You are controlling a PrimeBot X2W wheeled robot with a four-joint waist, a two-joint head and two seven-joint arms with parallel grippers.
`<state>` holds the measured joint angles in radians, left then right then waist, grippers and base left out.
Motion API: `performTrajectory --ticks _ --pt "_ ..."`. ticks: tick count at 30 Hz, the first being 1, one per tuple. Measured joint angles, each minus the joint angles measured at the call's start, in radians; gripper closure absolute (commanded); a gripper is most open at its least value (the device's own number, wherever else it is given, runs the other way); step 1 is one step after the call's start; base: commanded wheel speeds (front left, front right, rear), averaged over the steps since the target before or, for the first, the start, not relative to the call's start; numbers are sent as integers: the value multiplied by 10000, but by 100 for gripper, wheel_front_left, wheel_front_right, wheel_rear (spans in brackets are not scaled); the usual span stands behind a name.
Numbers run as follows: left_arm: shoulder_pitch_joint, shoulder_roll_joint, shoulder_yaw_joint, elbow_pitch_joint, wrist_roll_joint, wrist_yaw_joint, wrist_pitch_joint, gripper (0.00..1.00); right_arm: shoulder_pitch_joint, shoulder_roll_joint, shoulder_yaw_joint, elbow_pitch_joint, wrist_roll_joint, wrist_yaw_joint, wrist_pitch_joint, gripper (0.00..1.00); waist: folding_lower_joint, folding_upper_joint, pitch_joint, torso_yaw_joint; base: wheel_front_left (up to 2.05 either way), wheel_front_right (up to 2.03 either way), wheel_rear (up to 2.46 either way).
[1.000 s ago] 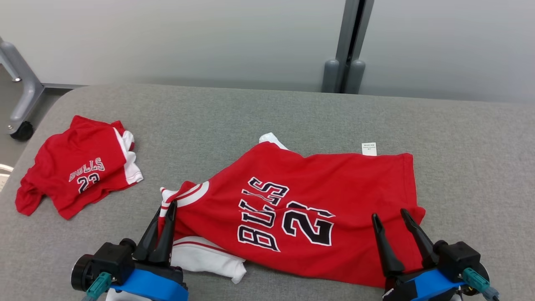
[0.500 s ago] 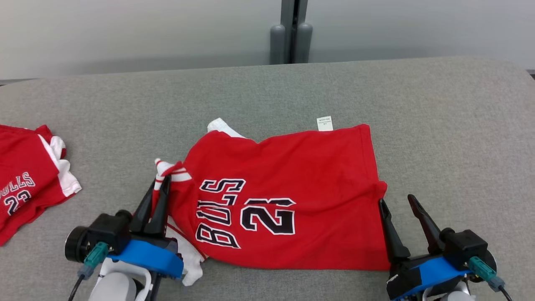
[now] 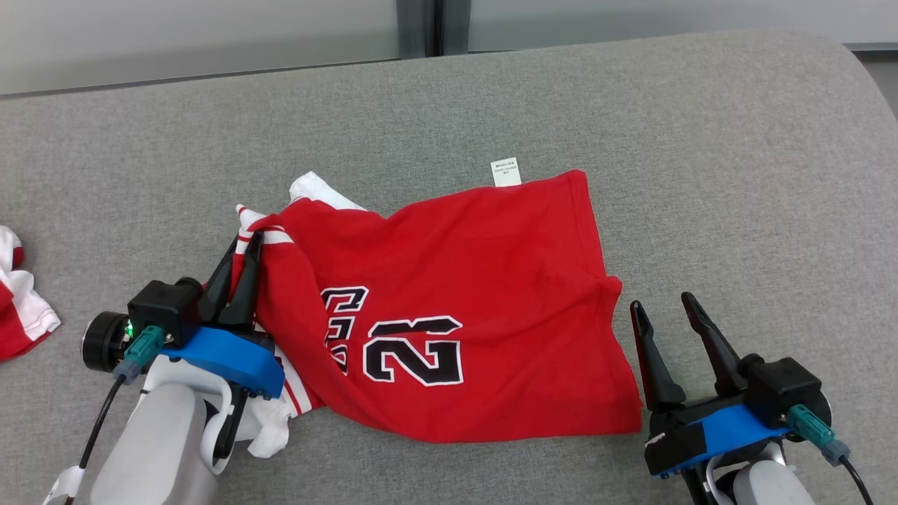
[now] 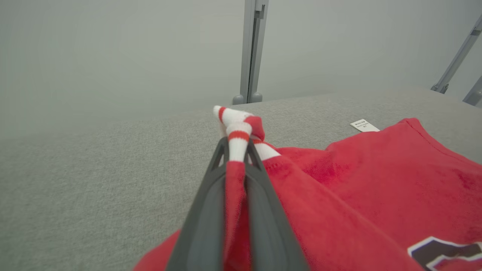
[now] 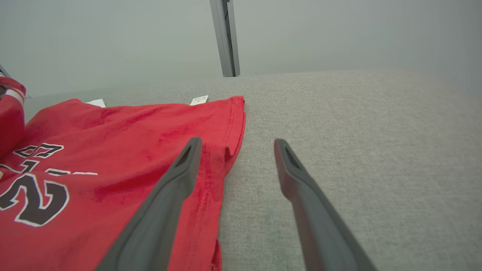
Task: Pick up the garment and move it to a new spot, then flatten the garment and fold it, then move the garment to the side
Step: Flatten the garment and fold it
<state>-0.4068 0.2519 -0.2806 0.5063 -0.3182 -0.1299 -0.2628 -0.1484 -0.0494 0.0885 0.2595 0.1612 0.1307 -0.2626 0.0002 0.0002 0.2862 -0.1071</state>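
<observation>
While the left gripper clamps the red jersey at its striped trim, the right gripper sits beside the hem, jaws apart. The jersey lies in the middle of the bench.

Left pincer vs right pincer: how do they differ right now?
1. The left pincer is shut; the right pincer is open.
2. The left pincer clamps the striped trim of the red jersey; the right pincer holds nothing.
3. The left pincer is at the jersey's trimmed end; the right pincer is beside its hem.
Shared: dark fingers on blue mounts, over the grey surface.
</observation>
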Motion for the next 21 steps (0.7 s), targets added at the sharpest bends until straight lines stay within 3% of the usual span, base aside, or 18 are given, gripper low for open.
performTrajectory --ticks 5,7,8,9,21 --pt "-232 31 17 575 -54 0 0 100 -58 0 -40 19 6 0 0 0 0 0 -12 -66 0 0 0" --pt "-222 -21 59 731 -44 0 2 49 -56 -2 -71 44 6 0 0 0 -1 0 -114 -32 0 0 0" --pt "-203 -46 90 763 -38 0 0 18 -51 0 -98 52 8 0 0 0 -1 0 -181 1 0 0 0" --pt "-160 -61 146 775 -23 0 0 0 -43 0 -102 63 17 0 0 0 -1 0 -249 40 0 0 0" --pt "1469 -384 1156 -901 481 0 0 0 326 2 -153 265 73 0 0 0 -3 -1 -1207 1021 0 0 0"
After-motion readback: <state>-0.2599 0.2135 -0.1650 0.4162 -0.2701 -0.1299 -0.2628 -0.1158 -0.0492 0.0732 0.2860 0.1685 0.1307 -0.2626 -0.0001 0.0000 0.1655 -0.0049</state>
